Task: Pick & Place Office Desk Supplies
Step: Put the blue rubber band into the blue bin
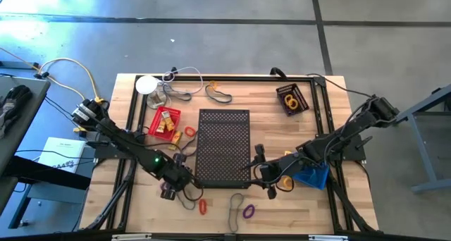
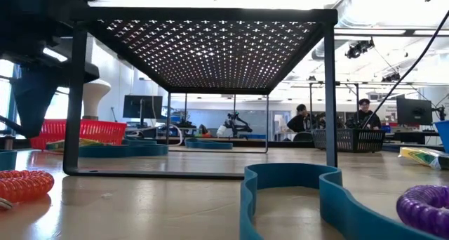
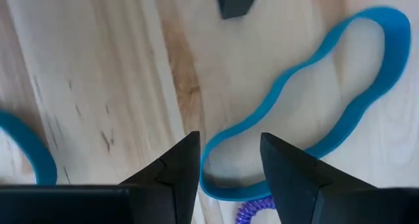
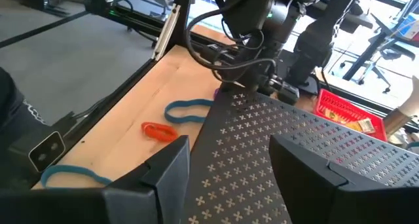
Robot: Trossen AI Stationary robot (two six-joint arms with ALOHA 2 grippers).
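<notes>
My left gripper [image 1: 171, 190] points down at the table's front left, beside the black perforated shelf [image 1: 224, 148]. It is open; its fingers stand on either side of the near end of a thin band [image 3: 301, 106] that lies flat on the wood. A small purple coiled loop [image 3: 252, 212] lies just beside that end. My right gripper [image 1: 262, 176] hangs open and holds nothing over the shelf's right edge [image 4: 275, 158]. Farther toward the front lie a red loop [image 1: 203, 207], another band [image 1: 236, 203] and a purple loop [image 1: 248, 211].
A red basket [image 1: 163, 121] with yellow pieces stands left of the shelf. At the back are a white disc with cords [image 1: 146, 84], more bands [image 1: 218, 94] and a dark box with orange loops [image 1: 291, 99]. A blue object [image 1: 310, 175] lies under my right arm.
</notes>
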